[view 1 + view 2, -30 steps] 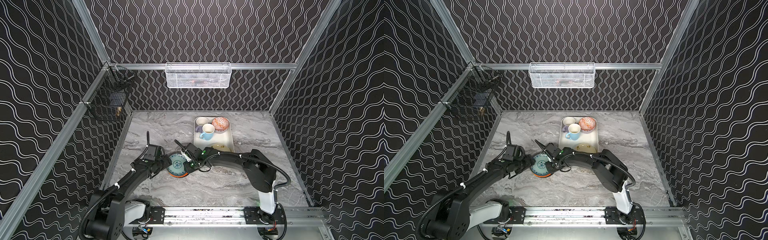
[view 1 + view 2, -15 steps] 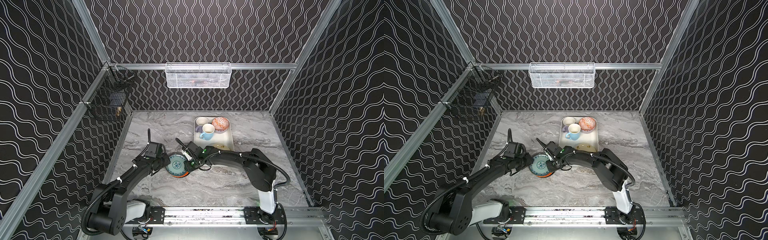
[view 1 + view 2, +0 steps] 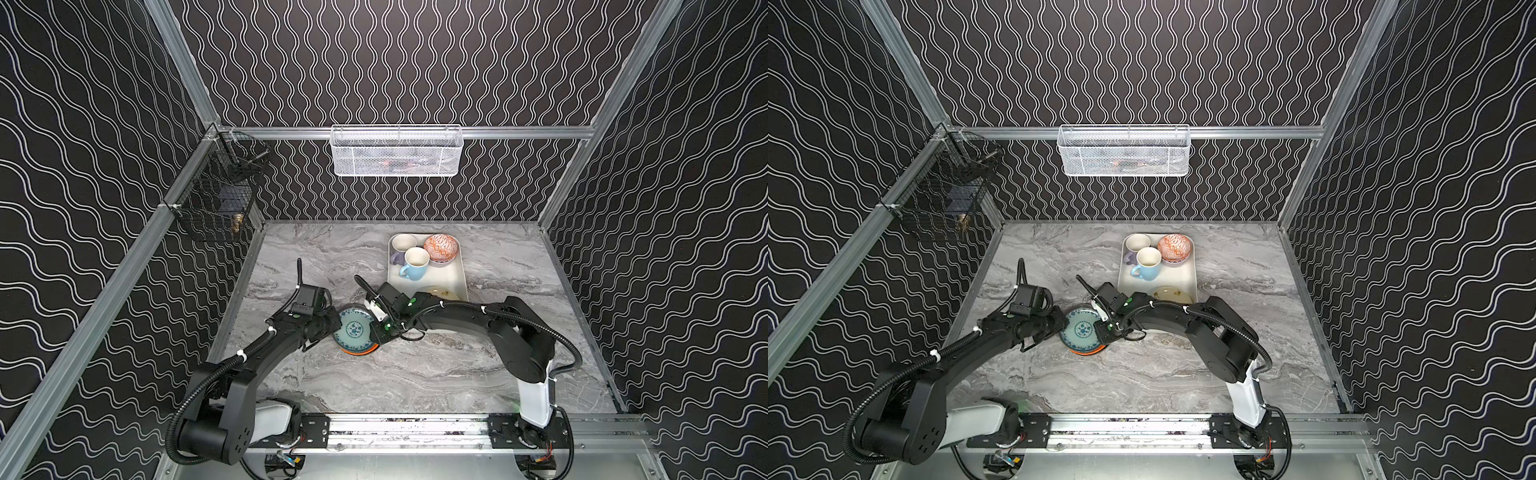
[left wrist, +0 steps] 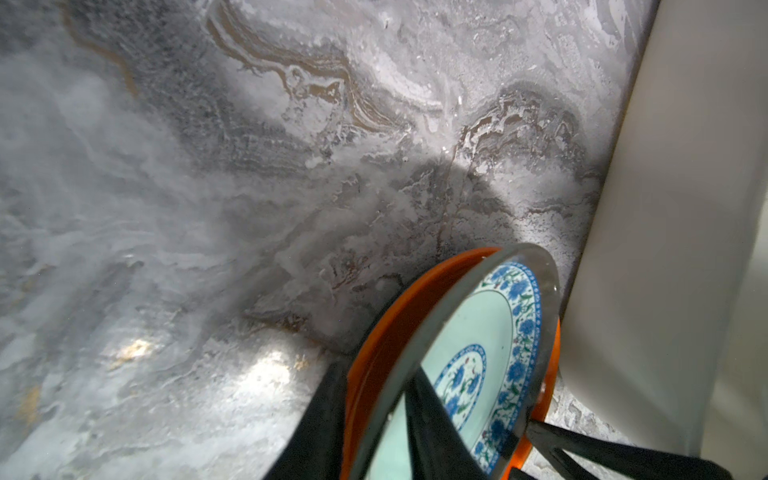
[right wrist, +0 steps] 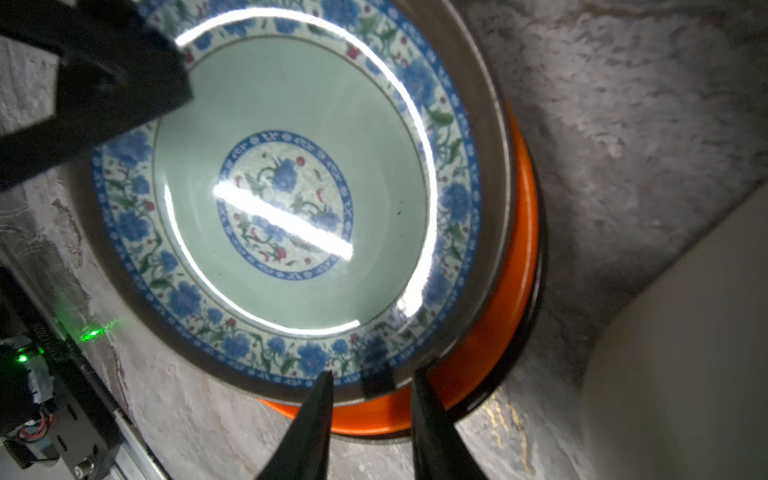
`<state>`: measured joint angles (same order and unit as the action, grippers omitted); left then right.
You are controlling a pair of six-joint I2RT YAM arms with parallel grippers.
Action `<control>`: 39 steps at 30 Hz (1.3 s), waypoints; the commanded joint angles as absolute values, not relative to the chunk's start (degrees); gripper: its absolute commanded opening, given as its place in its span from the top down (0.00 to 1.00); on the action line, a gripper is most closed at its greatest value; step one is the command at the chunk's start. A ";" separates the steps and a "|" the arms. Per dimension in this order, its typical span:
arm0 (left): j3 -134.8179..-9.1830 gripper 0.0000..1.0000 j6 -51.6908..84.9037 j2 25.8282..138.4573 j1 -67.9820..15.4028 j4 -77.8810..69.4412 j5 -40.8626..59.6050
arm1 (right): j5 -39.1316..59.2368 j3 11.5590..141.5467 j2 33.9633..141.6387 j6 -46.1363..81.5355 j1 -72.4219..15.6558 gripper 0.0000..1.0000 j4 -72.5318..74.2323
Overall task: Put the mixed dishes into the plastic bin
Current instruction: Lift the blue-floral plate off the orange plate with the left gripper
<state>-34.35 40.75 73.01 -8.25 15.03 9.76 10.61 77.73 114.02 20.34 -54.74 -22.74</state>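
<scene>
Patterned plate (image 3: 355, 332) between two grippers.
Only the wrist views show the fingertips: the right gripper (image 5: 372, 374) stands part open at its rim and the left gripper (image 4: 374, 374) is closing over the rim, above an orange plate (image 5: 515, 249). The round plate faces up over the marble table (image 3: 415, 374), amid black wavy walls (image 3: 395, 62). The bin (image 3: 462, 266), lengthwise toward the back, sits just behind the right gripper.

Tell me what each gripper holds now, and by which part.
The right gripper holds nothing; it stands part open at the blue-patterned plate's rim, over the orange plate. The left gripper straddles the opposite rim; it is still closing.
</scene>
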 commanded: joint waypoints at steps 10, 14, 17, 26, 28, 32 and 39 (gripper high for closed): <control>-34.45 0.96 40.44 72.03 -8.17 15.42 11.70 | 10.99 77.85 113.27 19.59 -54.36 0.65 -22.41; -34.21 0.96 40.26 71.03 -8.17 16.33 11.54 | 10.82 77.34 112.13 19.68 -54.25 0.63 -22.39; -34.32 1.00 40.14 69.66 -8.17 17.25 11.18 | 10.64 77.02 111.24 19.72 -54.28 0.62 -22.50; -35.63 1.00 40.84 65.87 -8.17 18.74 11.49 | 9.25 74.17 104.60 19.73 -54.33 0.50 -22.14; -36.26 1.00 41.12 65.02 -8.17 18.93 12.00 | 8.23 73.45 102.90 20.07 -54.32 0.50 -22.46; -38.78 1.00 40.97 63.30 -8.17 20.74 12.30 | 6.09 71.47 98.53 20.86 -54.32 0.46 -23.03; -44.25 1.00 40.60 58.72 -8.17 25.28 10.20 | 1.12 67.48 90.09 22.28 -54.25 0.47 -24.41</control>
